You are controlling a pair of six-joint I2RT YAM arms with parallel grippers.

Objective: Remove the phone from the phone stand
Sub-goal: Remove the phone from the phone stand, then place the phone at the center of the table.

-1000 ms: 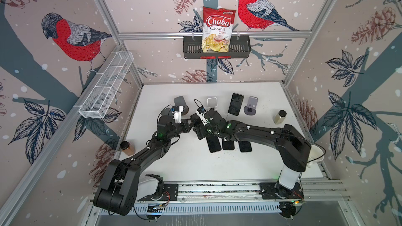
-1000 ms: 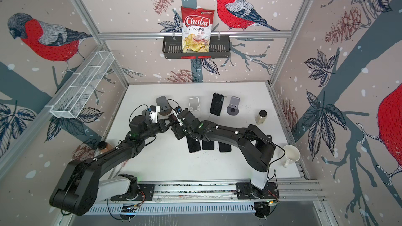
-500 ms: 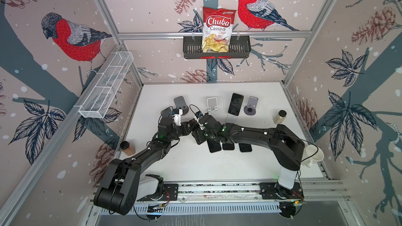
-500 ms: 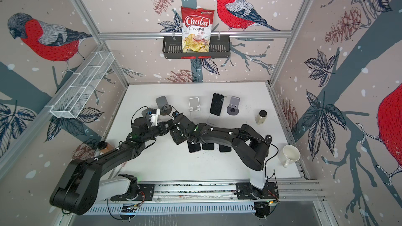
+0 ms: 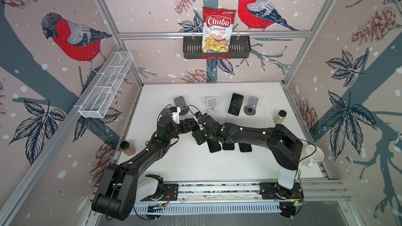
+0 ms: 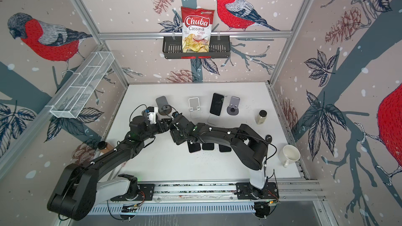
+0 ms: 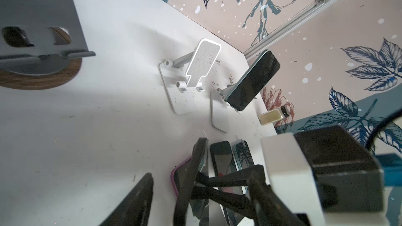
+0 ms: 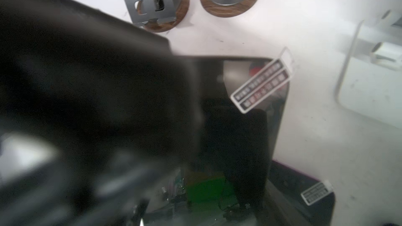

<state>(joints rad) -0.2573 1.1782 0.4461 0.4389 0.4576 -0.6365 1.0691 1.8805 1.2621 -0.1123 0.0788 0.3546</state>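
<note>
With the right jaws clamped on a tilted black phone (image 5: 199, 138) just above the pink-cased phone (image 5: 214, 148) lying on the surface (image 5: 195, 170), the left jaws stand open, empty, alongside.

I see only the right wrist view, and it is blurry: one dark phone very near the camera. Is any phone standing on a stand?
Observer: Yes. At the back, one standing phone leans on a white stand.
Operator: What is the state of the left pincer?
Observer: The left pincer is open, close to the held phone in your right pincer.
Operator: How many phones lie flat?
Observer: A row of three phones lies on the table, partly under the right arm.
</note>
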